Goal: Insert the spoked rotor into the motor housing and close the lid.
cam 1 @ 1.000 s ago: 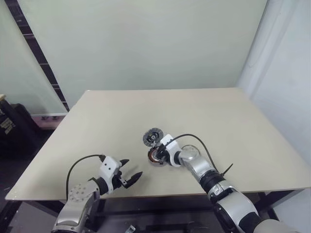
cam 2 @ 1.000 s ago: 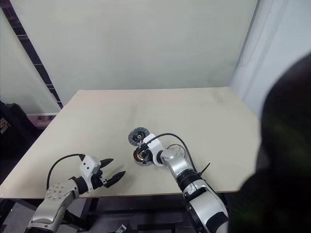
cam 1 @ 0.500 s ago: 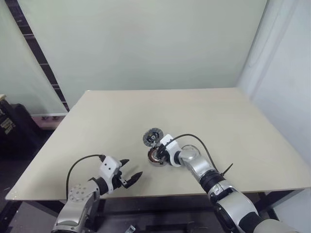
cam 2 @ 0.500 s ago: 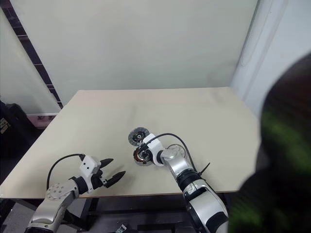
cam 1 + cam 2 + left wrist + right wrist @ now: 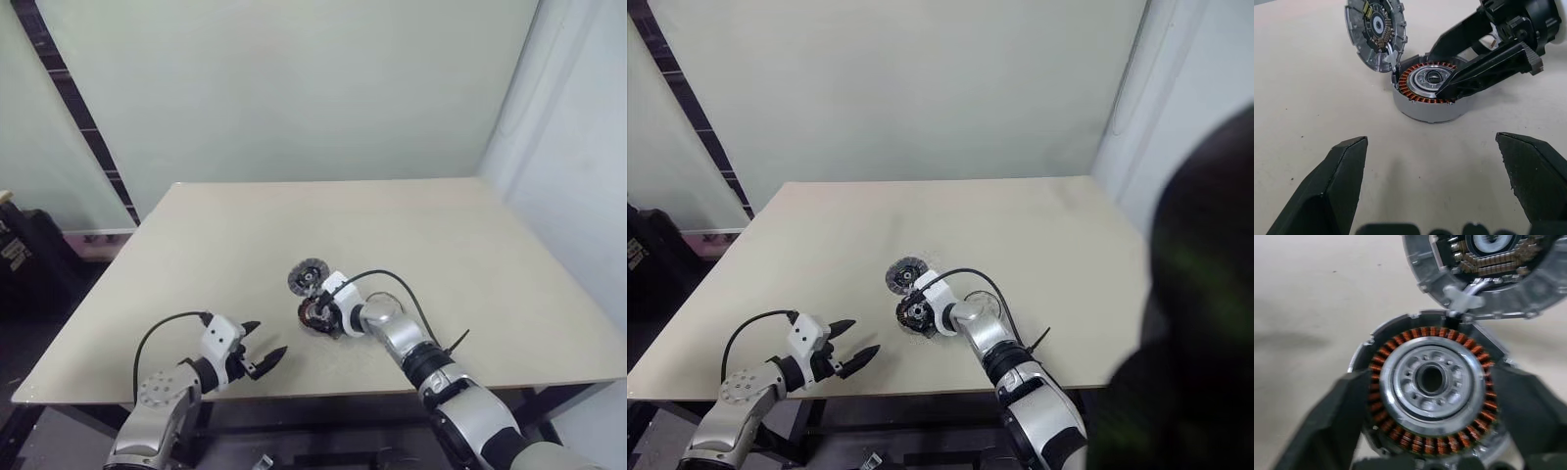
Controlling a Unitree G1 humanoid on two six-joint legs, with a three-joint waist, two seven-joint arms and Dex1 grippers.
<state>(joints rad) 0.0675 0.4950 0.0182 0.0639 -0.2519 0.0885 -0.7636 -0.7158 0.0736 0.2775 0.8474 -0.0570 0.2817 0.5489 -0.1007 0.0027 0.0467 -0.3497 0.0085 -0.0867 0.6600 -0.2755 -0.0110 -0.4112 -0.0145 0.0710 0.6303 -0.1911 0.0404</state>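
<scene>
Now right gripper (image 5: 1459,78) fingers spread wide either side of the motor housing (image 5: 1430,382), where a second ago they were pinched narrow over it. Released, then: the spoked rotor (image 5: 1431,380) sits seated inside the copper windings. The lid (image 5: 1376,32) stands tilted open, hinged at the housing's far edge, not yet closed. Left gripper (image 5: 257,359) spread wide, empty, well apart on the table (image 5: 196,255).
</scene>
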